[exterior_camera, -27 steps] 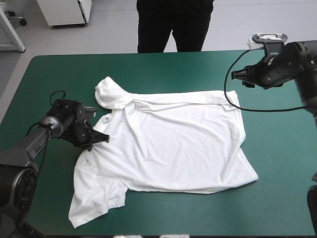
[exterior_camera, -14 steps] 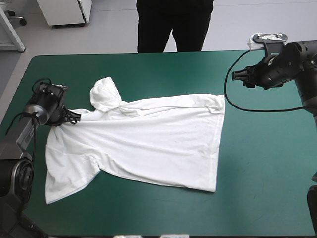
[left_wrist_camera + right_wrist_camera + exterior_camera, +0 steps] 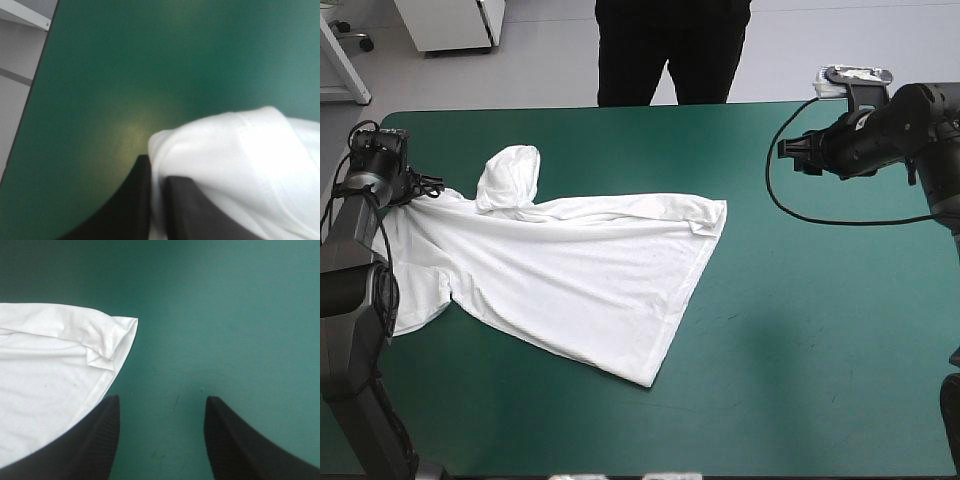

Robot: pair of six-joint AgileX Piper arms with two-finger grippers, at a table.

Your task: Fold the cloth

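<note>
The white T-shirt [image 3: 570, 260] lies stretched across the left half of the teal-green table, one sleeve bunched up [image 3: 510, 175] at the back. My left gripper [image 3: 418, 188] sits low by the table's back left corner. It is shut on the T-shirt's edge, and the white cloth [image 3: 240, 150] bulges out between the black fingers [image 3: 140, 200]. My right gripper [image 3: 788, 152] hovers raised over the back right of the table. It stands open [image 3: 162, 400] with nothing between its fingers. The T-shirt's hem corner [image 3: 120, 327] lies ahead of it and to one side.
The table's left edge [image 3: 30, 100] runs close beside my left gripper. The T-shirt's lower corner [image 3: 645, 378] points toward the table's front. Bare teal-green cover [image 3: 820, 320] stretches from the T-shirt to the right edge.
My left gripper has dragged the T-shirt left and back toward the table's corner, pulling it into a long slanted shape. The right gripper has barely moved.
</note>
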